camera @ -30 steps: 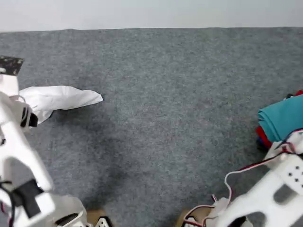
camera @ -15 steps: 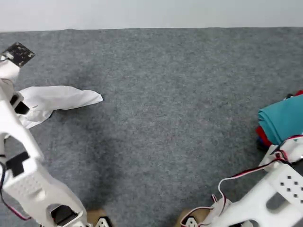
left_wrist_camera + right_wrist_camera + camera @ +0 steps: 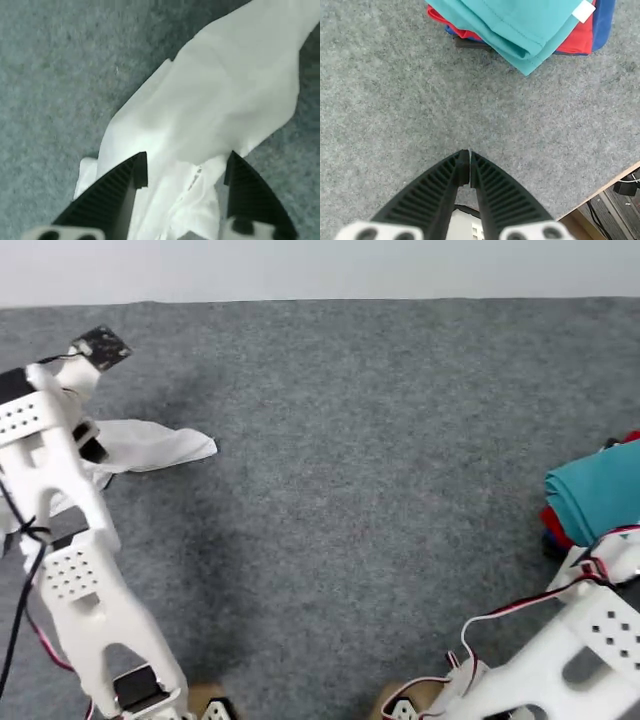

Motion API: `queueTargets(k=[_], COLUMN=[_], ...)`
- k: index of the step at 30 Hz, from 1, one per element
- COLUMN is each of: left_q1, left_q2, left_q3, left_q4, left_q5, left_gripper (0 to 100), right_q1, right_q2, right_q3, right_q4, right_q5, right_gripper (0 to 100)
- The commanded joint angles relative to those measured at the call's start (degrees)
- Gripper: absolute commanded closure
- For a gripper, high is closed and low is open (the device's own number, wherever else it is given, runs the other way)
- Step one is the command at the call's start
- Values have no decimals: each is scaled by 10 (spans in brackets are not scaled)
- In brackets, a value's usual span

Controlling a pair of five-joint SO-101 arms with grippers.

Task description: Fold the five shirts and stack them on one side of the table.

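A crumpled white shirt (image 3: 160,446) lies on the grey mat at the left. My left arm (image 3: 50,455) stands over its near end. In the left wrist view my left gripper (image 3: 186,169) is open, its fingers (image 3: 131,176) spread just above the white shirt (image 3: 220,105), with cloth showing between them. At the right edge sits a stack of folded shirts (image 3: 598,496), teal on top of red and blue. My right gripper (image 3: 469,154) is shut and empty, hovering over bare mat a short way from the stack (image 3: 520,25).
The grey mat (image 3: 370,470) covers the table between the white shirt and the stack. A pale wall runs along the back edge. The right wrist view shows the table's edge (image 3: 600,192) close to the stack.
My left arm swung in from the left edge and now stands over the white shirt's near end. The right arm shifted slightly. The shirt and the stack stayed put.
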Motion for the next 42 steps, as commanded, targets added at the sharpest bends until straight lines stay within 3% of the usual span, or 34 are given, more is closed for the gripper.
queueTargets(k=[1,7,17,22,28,34,37,42], left_q1=[20,27,40,40,72,187,273,430], left_q2=[7,13,12,11,-23,-98,-140,-205], left_q3=[-37,-39,-65,-90,-178,-275,-287,-287], left_q4=[18,55,92,93,93,92,92,59], left_q5=[-1,-1,-1,13,168,456,509,522], left_gripper=[746,773,1000,998,998,998,998,998], right_q1=[-5,-5,-5,-5,-6,-6,-6,-6], right_q2=[-15,-13,-15,-15,-15,-15,-15,-15], right_q3=[-3,-3,-3,-3,-3,-3,-3,7], right_q4=[21,21,20,20,18,19,19,19], right_q5=[7,7,7,7,7,7,7,7], right_gripper=[983,983,983,983,983,986,986,986])
